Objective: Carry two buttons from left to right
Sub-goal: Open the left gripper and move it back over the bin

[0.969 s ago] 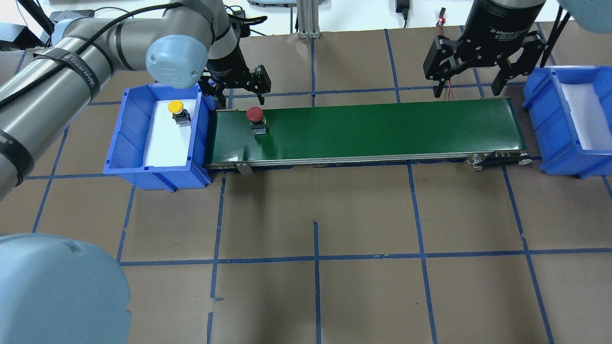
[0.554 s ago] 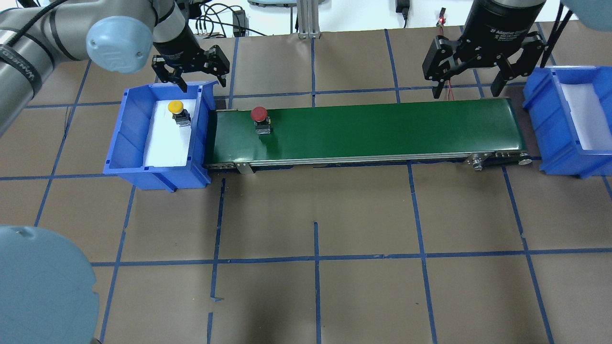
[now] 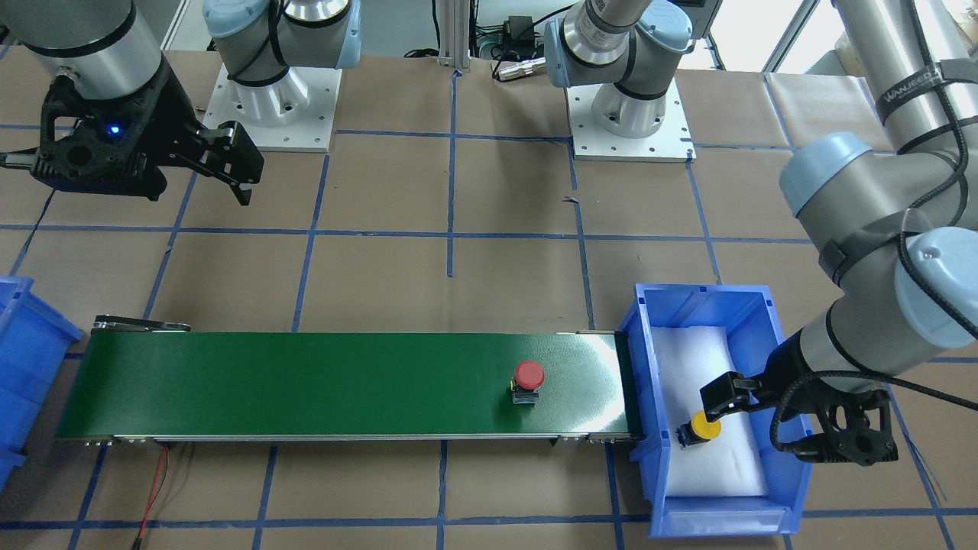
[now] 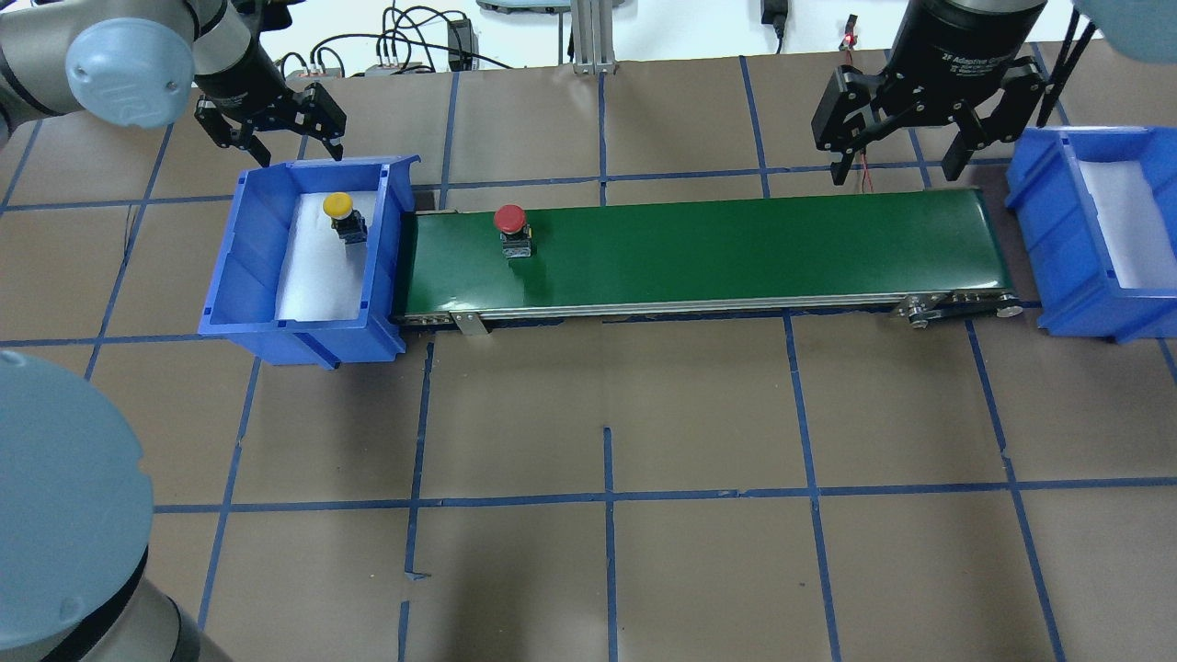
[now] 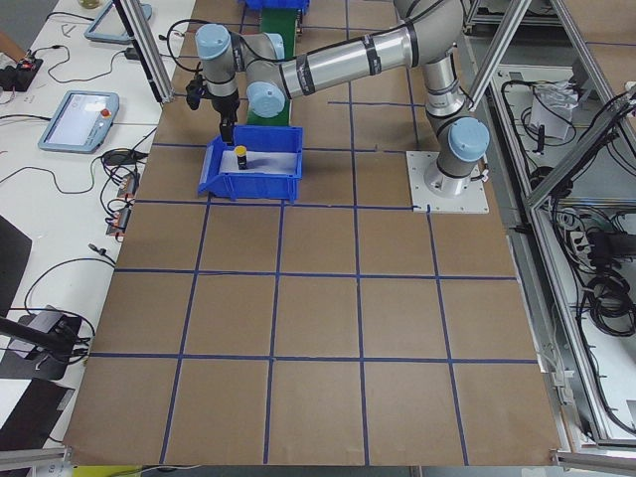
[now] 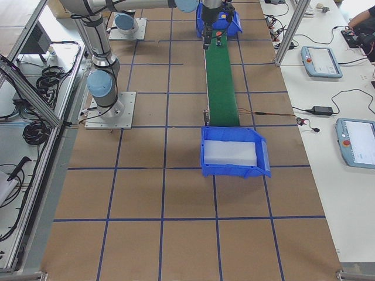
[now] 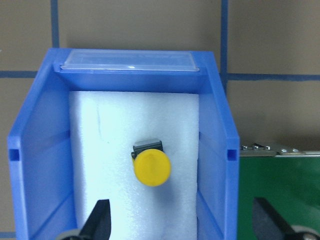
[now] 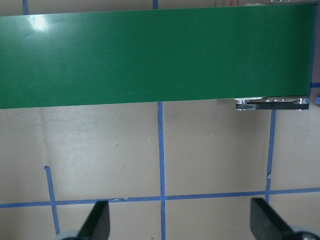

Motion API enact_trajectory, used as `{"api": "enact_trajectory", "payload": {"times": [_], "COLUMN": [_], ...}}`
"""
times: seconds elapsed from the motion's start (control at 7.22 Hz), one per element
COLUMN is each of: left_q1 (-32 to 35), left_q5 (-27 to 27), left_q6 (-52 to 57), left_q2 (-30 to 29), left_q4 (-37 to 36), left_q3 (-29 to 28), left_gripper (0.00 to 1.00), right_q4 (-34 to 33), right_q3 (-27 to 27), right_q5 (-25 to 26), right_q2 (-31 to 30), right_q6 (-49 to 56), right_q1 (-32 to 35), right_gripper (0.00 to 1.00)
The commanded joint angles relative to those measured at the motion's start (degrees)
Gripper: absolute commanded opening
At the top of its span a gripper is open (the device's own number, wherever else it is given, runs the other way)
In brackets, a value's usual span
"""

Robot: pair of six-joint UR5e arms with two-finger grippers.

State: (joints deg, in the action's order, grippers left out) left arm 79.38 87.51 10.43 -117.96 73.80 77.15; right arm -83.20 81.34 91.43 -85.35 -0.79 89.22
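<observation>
Left tool (image 4: 299, 147) hangs with its fingers apart over the blue bin (image 4: 248, 239) at the left end of the green belt (image 4: 736, 244). The right tool (image 4: 895, 161), also spread and empty, hovers near the belt's right end.

If the belt runs, the red button (image 4: 510, 221) standing near its left end could topple on its heavy cap. It could also arrive off-line from the right tool and drop to the table (image 4: 699, 414) short of the second bin (image 4: 1048, 211).

The yellow button (image 4: 338, 207) sits in the left-end bin between tall walls. A finger may strike a wall there, or the round cap may slip from a high grasp.

The right tool's body reads "2F Adaptive", with the rest cut off. A strap (image 3: 909, 80) on the left arm appears to read "WANJEED".
</observation>
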Motion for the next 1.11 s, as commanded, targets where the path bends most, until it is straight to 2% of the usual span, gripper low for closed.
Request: {"api": "enact_trajectory", "payload": {"times": [0.0,0.28,0.55,0.83,0.97], "left_q1": [-0.45,-0.54,-0.28,-0.36,-0.71], "left_q5": [-0.14,-0.49,-0.67,-0.67,-0.67], "left_q6": [1.61,1.26,-0.40,-0.50,-0.50], "left_q2": [-2.01,-5.95,-6.76,-6.94,-6.94], "left_q4": [-0.50,-3.83,-3.58,-3.49,-3.40], "left_q3": [0.11,0.46,0.99,2.56,2.74], "left_gripper": [1.00,1.00,1.00,0.99,0.95], "right_q4": [-2.22,-2.05,-4.58,-5.04,-5.04], "right_q3": [0.40,1.01,3.03,3.04,3.12], "right_q5": [0.33,0.33,-0.55,-0.55,-0.47], "right_q2": [0.18,0.27,-0.26,-0.26,-0.26], "right_q6": [0.00,-0.70,-6.23,-5.98,-5.81], "right_q1": [-0.01,0.16,0.34,0.34,0.34], "right_gripper": [1.00,1.00,1.00,1.00,1.00]}}
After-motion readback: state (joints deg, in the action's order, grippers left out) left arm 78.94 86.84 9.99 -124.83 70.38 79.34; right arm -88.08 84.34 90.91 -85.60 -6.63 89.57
